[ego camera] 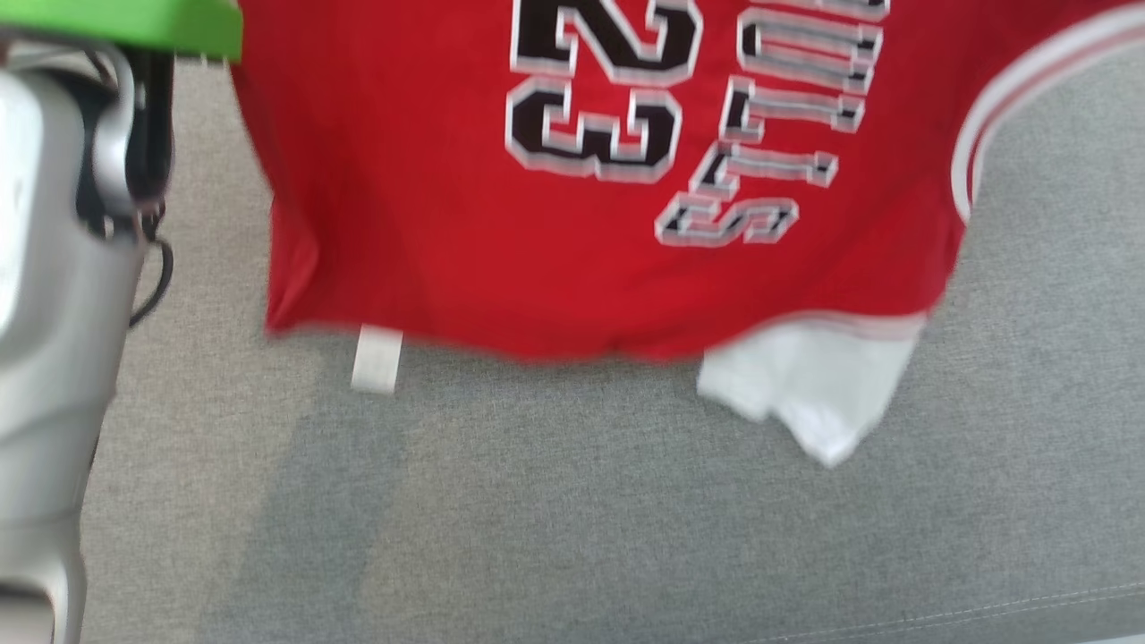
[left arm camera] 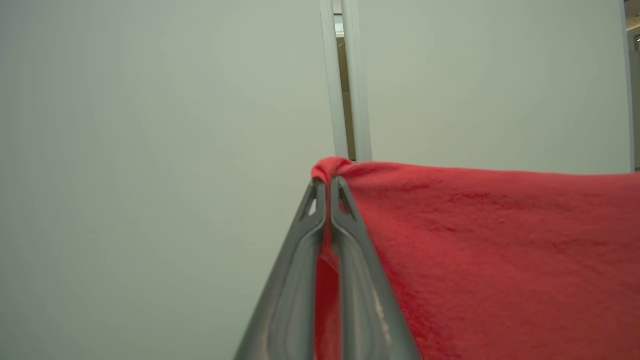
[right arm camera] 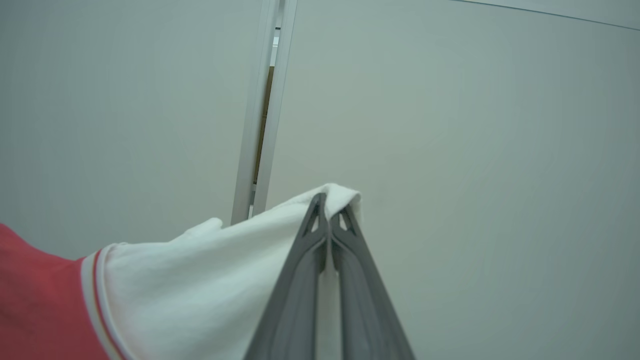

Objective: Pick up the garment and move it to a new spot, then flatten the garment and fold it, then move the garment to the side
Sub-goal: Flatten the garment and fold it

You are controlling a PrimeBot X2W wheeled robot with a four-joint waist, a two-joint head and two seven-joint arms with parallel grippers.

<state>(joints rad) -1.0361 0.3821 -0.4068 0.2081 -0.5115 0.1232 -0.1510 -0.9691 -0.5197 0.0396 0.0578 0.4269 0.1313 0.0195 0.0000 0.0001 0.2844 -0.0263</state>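
Up over the grey cloth top (ego camera: 572, 519), in the head view, the red jersey (ego camera: 429, 224) hangs in the air; left wrist view: the left gripper (left arm camera: 327, 187) pinches its red corner tight; right wrist view: the right gripper (right arm camera: 328, 207) pinches its white sleeve (right arm camera: 210, 270); lifting looks done; flattening, folding, moving aside are left.

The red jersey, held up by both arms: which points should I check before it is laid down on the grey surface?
1. Left gripper, jaws shut on the jersey's red edge: ok.
2. Right gripper, jaws shut on its white part: ok.
3. Jersey spread between both grips: ok.
4. Lowest edge off the grey surface: cannot tell.
5. Head view sharp: not ok, blurred.
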